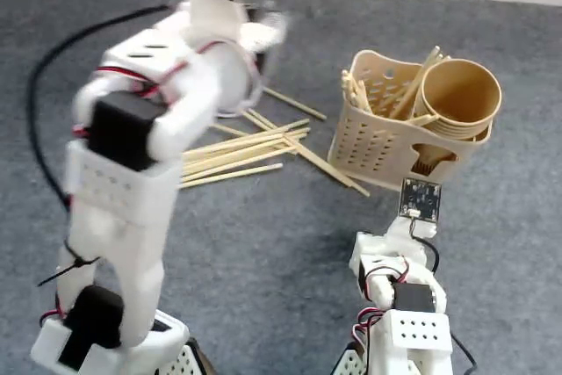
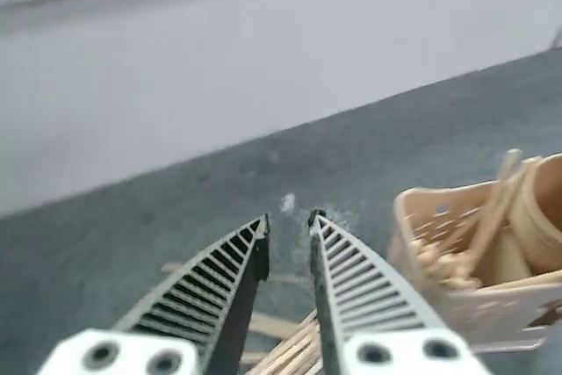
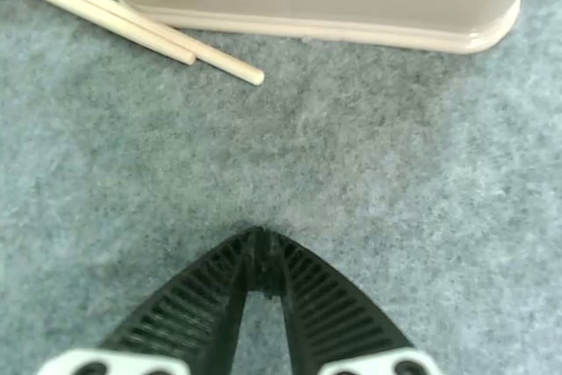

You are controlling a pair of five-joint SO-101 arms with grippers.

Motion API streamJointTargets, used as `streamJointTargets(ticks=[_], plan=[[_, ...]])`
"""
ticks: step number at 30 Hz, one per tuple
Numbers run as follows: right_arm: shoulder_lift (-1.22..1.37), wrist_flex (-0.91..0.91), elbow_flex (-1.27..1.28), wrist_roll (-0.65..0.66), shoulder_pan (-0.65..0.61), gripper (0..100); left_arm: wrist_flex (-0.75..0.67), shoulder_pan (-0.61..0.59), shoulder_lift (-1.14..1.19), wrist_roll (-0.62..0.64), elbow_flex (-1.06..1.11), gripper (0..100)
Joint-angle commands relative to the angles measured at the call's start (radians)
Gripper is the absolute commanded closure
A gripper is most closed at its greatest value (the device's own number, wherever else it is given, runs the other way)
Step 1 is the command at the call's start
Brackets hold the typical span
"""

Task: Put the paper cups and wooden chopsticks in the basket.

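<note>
right arm: nearest me, low at the near edge of the table, pointing toward the basket.
right gripper: I see the fingers together, tips touching each other, held low over the carpet and just short of the basket's base.
carpet: grey, short-pile, covers the whole table surface; the same weave runs under both arms.
basket: beige plastic with perforated walls, sitting on the carpet just beyond the right gripper. Also seen at and.
paper cups: a nested tan stack inside the basket, at the end away from the loose pile, mouth tipped up toward the high camera.
stowed chopsticks: a bundle standing slanted in the basket's other end, a few leaning across the cups.
loose chopsticks: a flat fan on the carpet between the left arm and the basket. Two of them lie side by side by the basket's lower corner.
left arm: tall and raised, with its upper links over the pile.
left gripper: up in the air, fingers a little apart with carpet showing through the gap; pile below, basket off to one side.
cable: black, looping over the carpet behind the left arm.
wall: plain, pale, meeting the carpet's far edge.
</note>
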Motion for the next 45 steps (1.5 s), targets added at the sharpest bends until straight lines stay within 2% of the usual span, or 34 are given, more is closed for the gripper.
streamJointTargets(ticks=[1, 4, 8, 12, 19, 23, 29, 35, 40, 45], plan=[[-0.012, -0.019, 0.094, -0.008, -0.005, 99.2, 0.155, -0.127, -0.015, -0.063, -0.099, 91], [-0.012, -0.019, 0.094, -0.008, -0.005, 99.2, 0.226, -0.194, -0.013, -0.146, -0.101, 91], [-0.012, -0.019, 0.094, -0.008, -0.005, 99.2, 0.296, -0.292, -0.004, -0.184, -0.094, 91], [-0.012, -0.019, 0.094, -0.008, -0.005, 99.2, 0.295, -0.358, -0.004, -0.239, 0.002, 90], [-0.012, -0.019, 0.094, -0.008, -0.005, 99.2, 0.295, -0.406, -0.002, -0.351, 0.229, 87], [-0.012, -0.019, 0.094, -0.008, -0.005, 99.2, 0.216, -0.444, -0.001, -0.354, 0.364, 86], [-0.012, -0.019, 0.094, -0.008, -0.005, 99.2, 0.043, -0.481, -0.001, -0.431, 0.587, 86], [-0.012, -0.019, 0.094, -0.008, -0.005, 99.2, -0.041, -0.506, 0.001, -0.463, 0.69, 86], [-0.012, -0.019, 0.094, -0.008, -0.005, 99.2, -0.052, -0.507, 0.091, -0.471, 0.688, 86], [-0.012, -0.019, 0.094, -0.008, -0.005, 99.2, -0.046, -0.538, 0.294, -0.47, 0.558, 86]])
